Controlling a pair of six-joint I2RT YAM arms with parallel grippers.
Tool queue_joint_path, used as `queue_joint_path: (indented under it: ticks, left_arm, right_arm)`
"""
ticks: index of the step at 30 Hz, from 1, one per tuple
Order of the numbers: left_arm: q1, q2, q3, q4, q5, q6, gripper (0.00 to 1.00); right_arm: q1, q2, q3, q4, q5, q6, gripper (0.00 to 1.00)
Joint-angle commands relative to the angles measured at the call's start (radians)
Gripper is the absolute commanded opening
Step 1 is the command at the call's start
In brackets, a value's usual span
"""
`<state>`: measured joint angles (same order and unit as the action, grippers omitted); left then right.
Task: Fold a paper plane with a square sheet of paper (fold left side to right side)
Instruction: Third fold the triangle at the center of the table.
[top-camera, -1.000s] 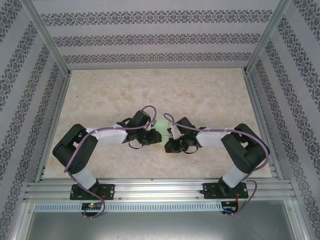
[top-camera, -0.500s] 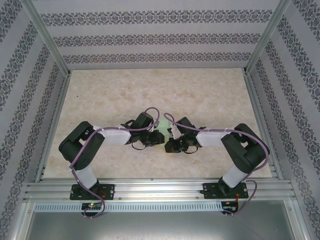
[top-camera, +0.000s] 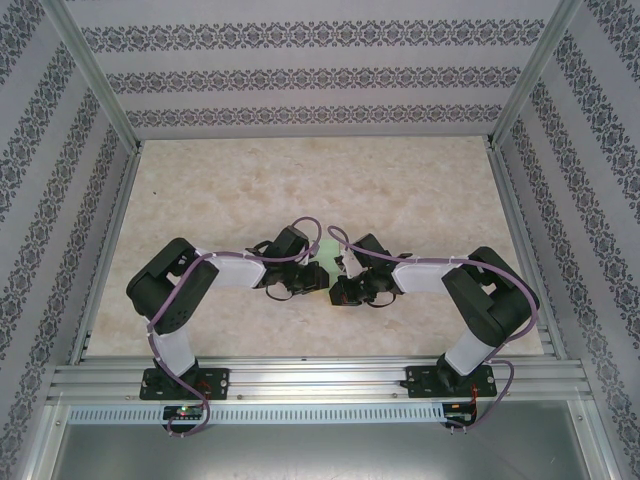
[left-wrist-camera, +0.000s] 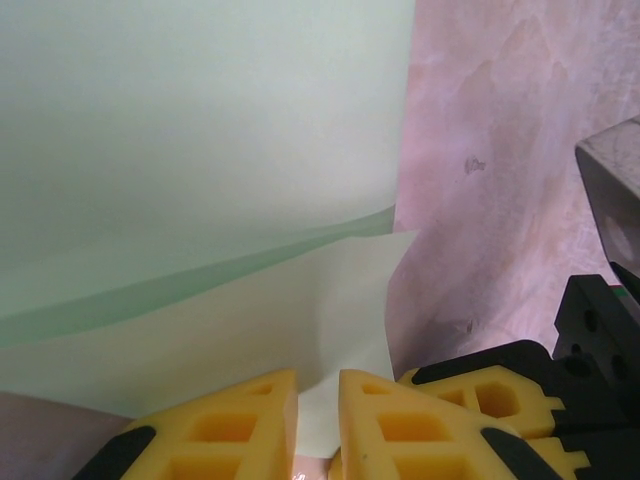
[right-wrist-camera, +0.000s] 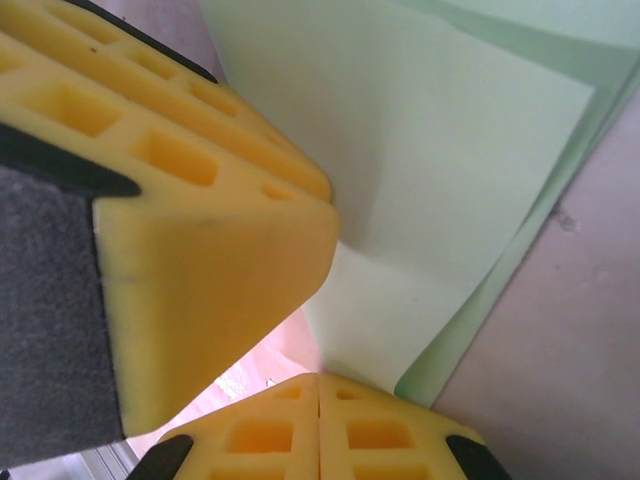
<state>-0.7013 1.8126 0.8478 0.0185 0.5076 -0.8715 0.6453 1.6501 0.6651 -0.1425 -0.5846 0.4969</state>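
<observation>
The square sheet of paper (left-wrist-camera: 200, 150) sits centre of the surface (left-wrist-camera: 490, 140), one layer arched over the other. My left claw (left-wrist-camera: 317, 385) is barely apart, with the paper edge in the slit — gripped or not, I can't tell. The right claw (right-wrist-camera: 320, 390) is fully closed at the sheet's edge. I'd carry the flap low — matching edges before creasing.

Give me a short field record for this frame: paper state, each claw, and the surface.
square sheet of paper: pale green, one layer arched over another, not pressed flat
left claw: nearly closed with a narrow gap; paper edge seen in the gap, grip unclear
right claw: shut, tips at the paper's edge; pinch on the paper unclear
arms: both claws meet at the paper, mid-table
table: marbled beige
</observation>
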Motion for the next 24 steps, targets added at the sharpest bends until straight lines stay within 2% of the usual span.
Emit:
queue_joint_path:
  ticks: [1, 13, 16, 24]
  left_arm:
    - [0.039, 0.044, 0.017, -0.061, -0.121, 0.051, 0.21]
    - [0.158, 0.078, 0.169, -0.232, -0.188, 0.194, 0.22]
    - [0.188, 0.105, 0.179, -0.225, -0.170, 0.200, 0.21]
    - [0.194, -0.047, 0.177, -0.246, -0.145, 0.221, 0.23]
  right_arm:
    - [0.007, 0.050, -0.036, -0.122, 0.092, -0.009, 0.07]
    - [0.009, 0.050, -0.038, -0.128, 0.100, -0.008, 0.07]
    - [0.008, 0.050, -0.036, -0.127, 0.097, -0.008, 0.07]
    - [0.009, 0.054, -0.026, -0.121, 0.098, -0.009, 0.07]
